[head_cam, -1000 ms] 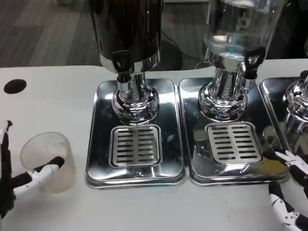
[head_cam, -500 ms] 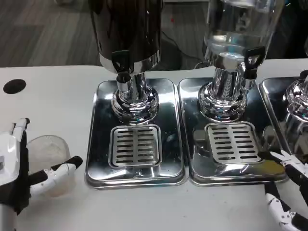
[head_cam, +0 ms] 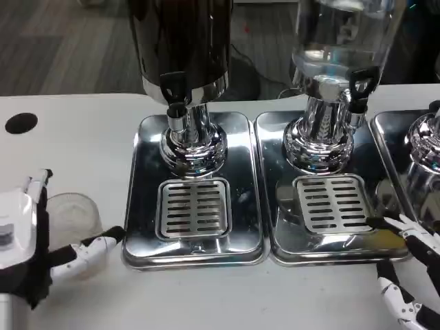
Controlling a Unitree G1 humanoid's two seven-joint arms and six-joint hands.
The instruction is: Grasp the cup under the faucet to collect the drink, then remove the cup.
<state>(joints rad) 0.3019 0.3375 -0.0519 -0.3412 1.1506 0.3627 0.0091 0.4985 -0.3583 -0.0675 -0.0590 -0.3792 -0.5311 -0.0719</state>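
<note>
Once the left hand (head_cam: 27, 240) grasps the cup (head_cam: 74, 221) near the table's (head_cam: 89, 130) left edge, it should carry it upright onto the grate (head_cam: 194, 208) beneath the dark dispenser's faucet (head_cam: 176, 102).

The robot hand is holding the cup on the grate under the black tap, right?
Not quite. The left robot hand is around the cup, but in the head view the cup stands on the white table, left of the tray, not on the grate under the black tap.

White and black robot hands

The left hand (head_cam: 27, 254) is showing a white back over black parts; the right hand (head_cam: 409, 275) is showing slim white-and-black fingers.
</note>
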